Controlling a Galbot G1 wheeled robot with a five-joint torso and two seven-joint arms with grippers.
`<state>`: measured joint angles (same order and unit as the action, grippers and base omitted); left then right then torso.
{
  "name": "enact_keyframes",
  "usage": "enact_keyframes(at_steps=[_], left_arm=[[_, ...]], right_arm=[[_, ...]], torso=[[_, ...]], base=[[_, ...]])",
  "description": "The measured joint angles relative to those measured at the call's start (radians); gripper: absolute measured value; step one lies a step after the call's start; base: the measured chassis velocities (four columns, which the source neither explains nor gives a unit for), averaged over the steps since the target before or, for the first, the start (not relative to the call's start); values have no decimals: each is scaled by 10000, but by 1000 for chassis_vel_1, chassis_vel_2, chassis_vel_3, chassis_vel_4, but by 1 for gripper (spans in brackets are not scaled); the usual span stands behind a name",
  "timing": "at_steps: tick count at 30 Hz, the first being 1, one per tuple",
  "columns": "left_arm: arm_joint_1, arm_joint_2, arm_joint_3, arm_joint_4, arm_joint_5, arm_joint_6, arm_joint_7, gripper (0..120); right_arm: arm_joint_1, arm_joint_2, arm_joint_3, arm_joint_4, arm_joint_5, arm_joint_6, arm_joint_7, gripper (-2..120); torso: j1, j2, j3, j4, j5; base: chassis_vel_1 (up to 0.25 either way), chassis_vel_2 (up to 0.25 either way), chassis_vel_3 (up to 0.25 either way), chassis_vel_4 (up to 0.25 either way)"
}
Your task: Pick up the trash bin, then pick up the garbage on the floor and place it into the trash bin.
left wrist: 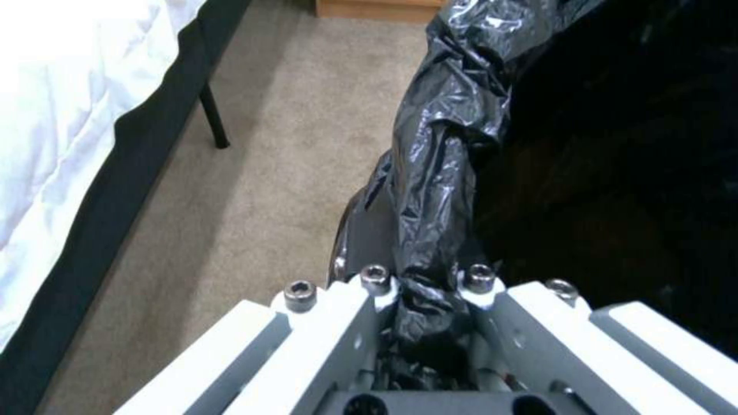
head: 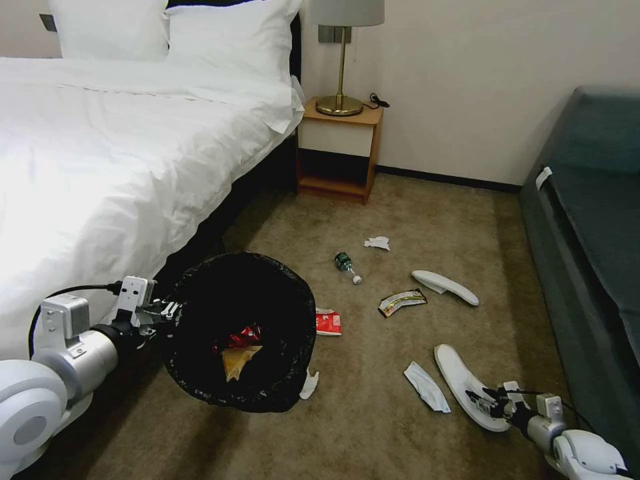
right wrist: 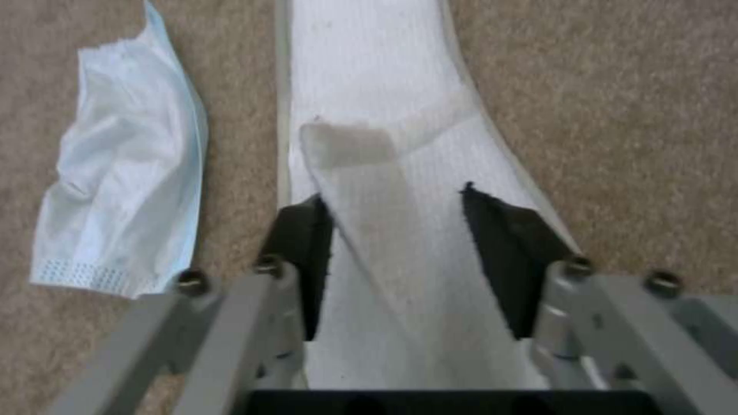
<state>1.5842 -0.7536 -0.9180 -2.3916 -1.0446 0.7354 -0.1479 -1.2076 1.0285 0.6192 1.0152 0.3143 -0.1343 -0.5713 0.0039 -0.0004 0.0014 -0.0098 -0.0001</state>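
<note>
The left claw is clamped on the rim of the trash bin, pinching its black liner and holding the bin tilted beside the bed, so the first step looks done; a red wrapper and a tan scrap already lie inside. The step in hand is gathering garbage. The right claw is about half open astride the nearer white slipper, well to the bin's right, its pads flanking the strap and not yet squeezing. Next it would need to close on the strap, lift, and carry across to the bin's mouth. A blue-white face mask lies just beside the slipper, on the bin's side.
</note>
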Motion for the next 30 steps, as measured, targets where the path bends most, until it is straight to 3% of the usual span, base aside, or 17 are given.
enact_keyframes(at_steps=[7,11,20,23,30], left_arm=[[34,-88,65,9,233,0,22,1],[38,-117,202,-69,455,0,33,1],[78,-193,101,-153,399,0,17,1],[104,-193,101,-187,398,1,-55,1],[164,-173,63,-235,337,0,-87,1]], right_arm=[[-22,166,-18,67,-252,9,126,19],[44,385,-81,80,-248,-15,237,1],[183,510,-59,194,-80,-93,394,0],[136,513,182,564,482,-73,392,0],[-339,47,912,2851,1437,-366,464,0]], torso=[[0,0,0,0,0],[0,0,0,-1,-1],[0,0,0,0,1],[0,0,0,1,4],[0,0,0,-2,0]], base=[[0,0,0,0],[0,0,0,0],[0,0,0,0],[0,0,0,0],[0,0,0,0]])
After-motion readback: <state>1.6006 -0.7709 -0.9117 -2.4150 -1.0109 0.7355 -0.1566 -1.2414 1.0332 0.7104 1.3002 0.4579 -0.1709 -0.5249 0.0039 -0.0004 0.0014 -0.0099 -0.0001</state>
